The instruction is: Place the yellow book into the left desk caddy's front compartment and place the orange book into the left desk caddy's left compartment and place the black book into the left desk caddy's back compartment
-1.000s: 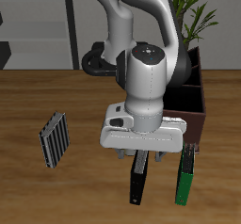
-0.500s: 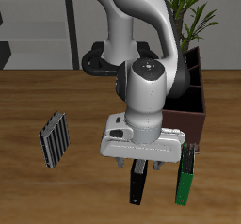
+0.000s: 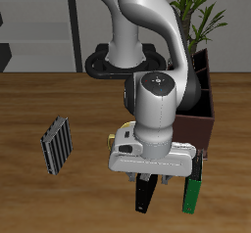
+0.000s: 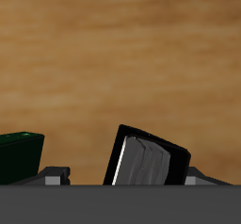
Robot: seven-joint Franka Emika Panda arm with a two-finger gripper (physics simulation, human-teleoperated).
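End effector [image 3: 149, 181] lower, black book [image 3: 144, 195] half hidden

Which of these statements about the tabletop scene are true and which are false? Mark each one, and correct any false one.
1. The black book lies flat on the table under the gripper. True.
2. A green book lies beside the black book. True.
3. The black book is already inside the left desk caddy. False: it is on the table, nearer the front edge than the caddy.
4. The striped book is stacked on the green book. False: it lies alone, well apart from it.
5. In the wrist view the black book sits close to the gripper, between its jaws. True.
6. The gripper is lifting the green book. False: the green book rests on the table, outside the jaws.
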